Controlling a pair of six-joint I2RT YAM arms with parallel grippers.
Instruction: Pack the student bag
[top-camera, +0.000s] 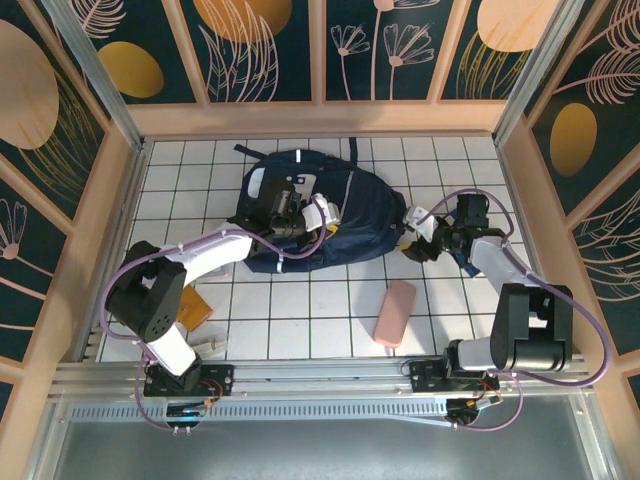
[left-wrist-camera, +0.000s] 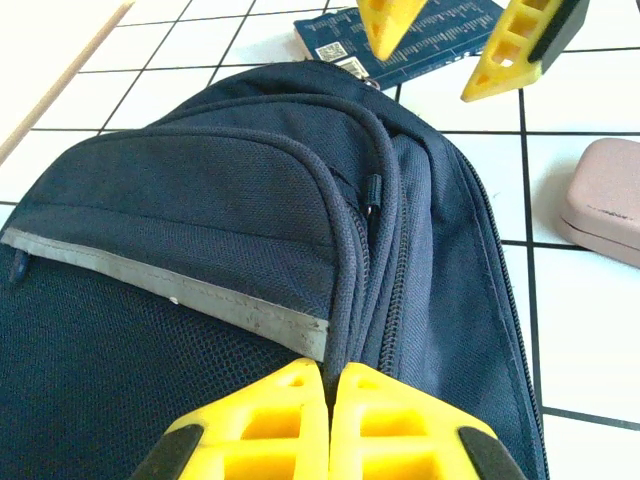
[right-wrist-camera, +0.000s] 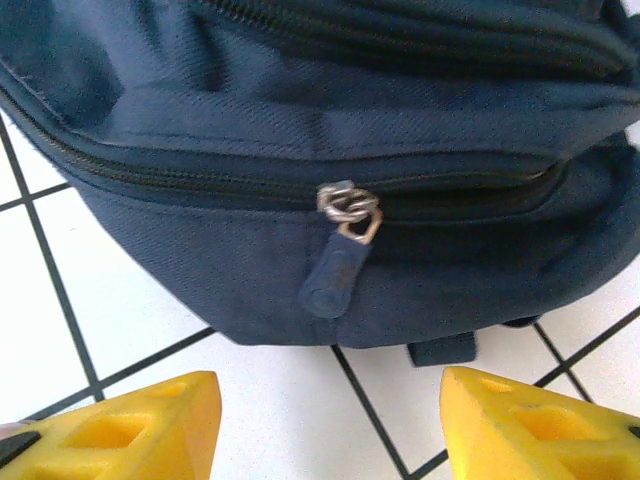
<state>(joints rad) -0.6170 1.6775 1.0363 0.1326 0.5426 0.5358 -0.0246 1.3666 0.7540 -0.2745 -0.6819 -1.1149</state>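
Left gripper (left-wrist-camera: 328, 425) is down on the backpack (left-wrist-camera: 230, 200), its yellow fingers squeezed tight together right where the zip seam runs in beneath them. Whether they've caught any cloth, I can't tell. Right gripper (right-wrist-camera: 325, 390) sits wide open just short of the backpack's side, with a zip pull (right-wrist-camera: 343, 255) hanging straight ahead of the gap, untouched. Beyond the left gripper, past the backpack's far end, a dark blue book (left-wrist-camera: 455, 30) lies by the right fingers. A pink case (left-wrist-camera: 605, 200) lies ahead and to the right.

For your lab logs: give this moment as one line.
left jaws shut on bag seam; right jaws open before zip pull; case outside bag
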